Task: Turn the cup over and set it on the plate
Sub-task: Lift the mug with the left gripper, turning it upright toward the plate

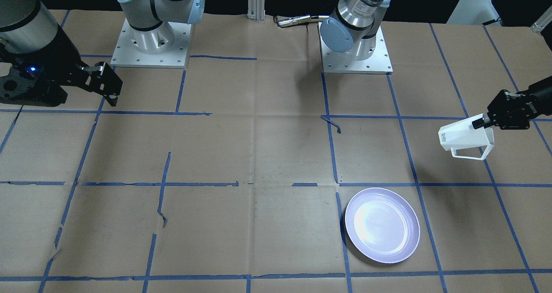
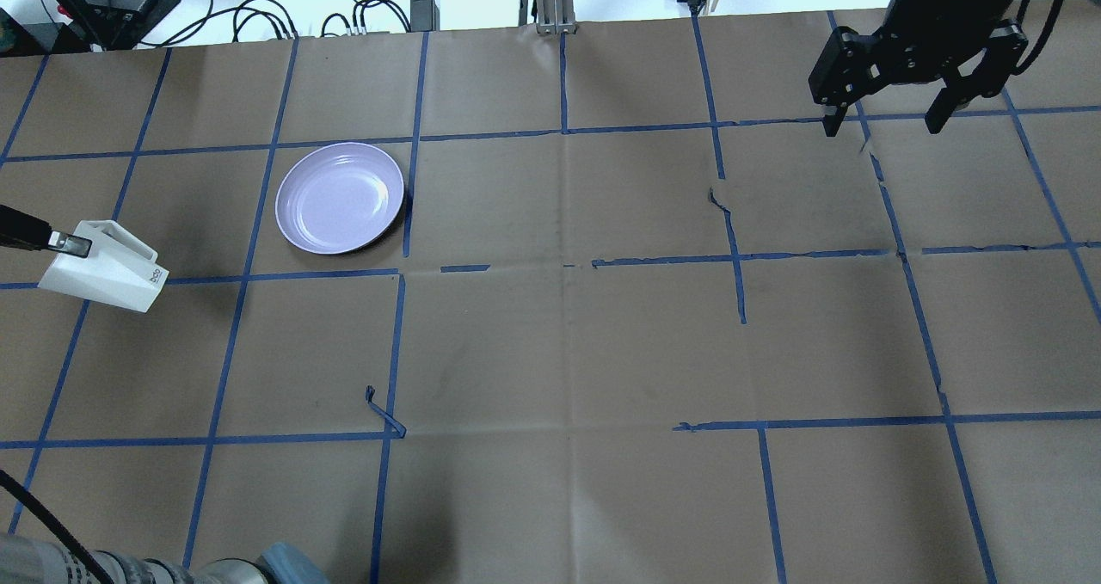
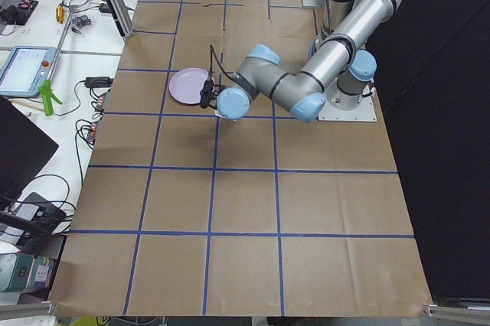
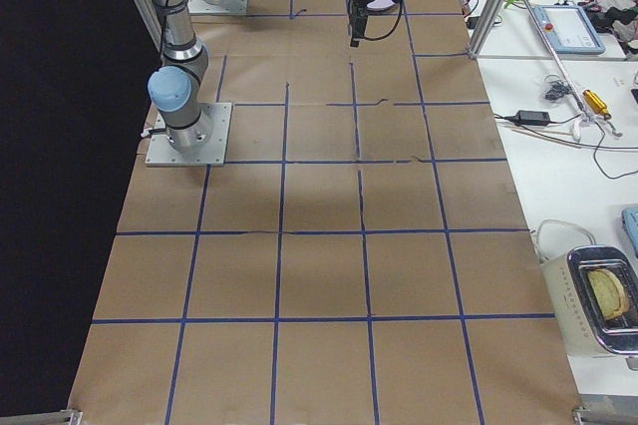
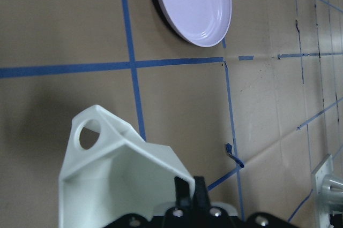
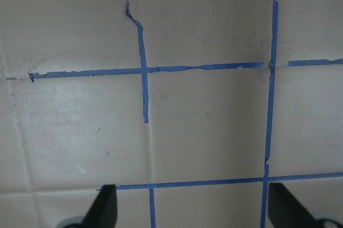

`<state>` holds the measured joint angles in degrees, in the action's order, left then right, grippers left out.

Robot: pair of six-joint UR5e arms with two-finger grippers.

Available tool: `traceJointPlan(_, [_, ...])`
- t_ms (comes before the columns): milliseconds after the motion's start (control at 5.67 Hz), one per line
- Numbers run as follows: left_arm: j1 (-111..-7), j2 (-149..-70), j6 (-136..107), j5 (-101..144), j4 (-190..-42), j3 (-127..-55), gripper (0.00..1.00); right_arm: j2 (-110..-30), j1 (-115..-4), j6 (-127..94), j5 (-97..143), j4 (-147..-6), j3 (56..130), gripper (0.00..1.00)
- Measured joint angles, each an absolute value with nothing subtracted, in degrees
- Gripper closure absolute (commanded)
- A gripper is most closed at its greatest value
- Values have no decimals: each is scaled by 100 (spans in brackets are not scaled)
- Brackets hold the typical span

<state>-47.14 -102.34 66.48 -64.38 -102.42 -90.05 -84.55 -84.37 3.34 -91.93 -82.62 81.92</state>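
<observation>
My left gripper [image 1: 479,122] is shut on the rim of the white faceted cup [image 1: 465,138] and holds it in the air, lying on its side. The cup's printed base points toward the table's middle and its handle hangs down. In the overhead view the cup [image 2: 105,266] is at the far left, left of and nearer than the lavender plate [image 2: 340,197]. The left wrist view shows the cup [image 5: 118,180] close up in the shut fingers [image 5: 185,190], with the plate [image 5: 193,3] beyond. The plate [image 1: 382,225] lies empty on the table. My right gripper [image 2: 882,126] is open and empty, far from both.
Brown paper with a blue tape grid covers the table. A loose curl of tape [image 1: 334,124] sticks up near the middle. The two arm bases [image 1: 151,42] [image 1: 355,47] stand at the robot's edge. The right wrist view shows only paper and tape between the open fingers [image 6: 104,206].
</observation>
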Motion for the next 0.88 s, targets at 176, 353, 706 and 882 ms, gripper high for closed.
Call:
traceJointPlan(176, [-5374,-10114,6435,-6670,-9706,-9038,100,-8455,-8437,334,-9193,-8262,8191,0])
traceJointPlan(353, [-6007,-10129,6100,-7019,-9026,-9071,100,-8455,-8438,334,-9193,-8262,8191,0])
traceJointPlan(706, [-7043,-10472,5096,-7415,-7491,-9140,100,-8455,-8438,334,-9193,-8262,8191,0])
traceJointPlan(882, [-7439,-10698,4897,-7753,-6769,-9217,100,-8456,-8438,334,-9193,-8262,8191,0])
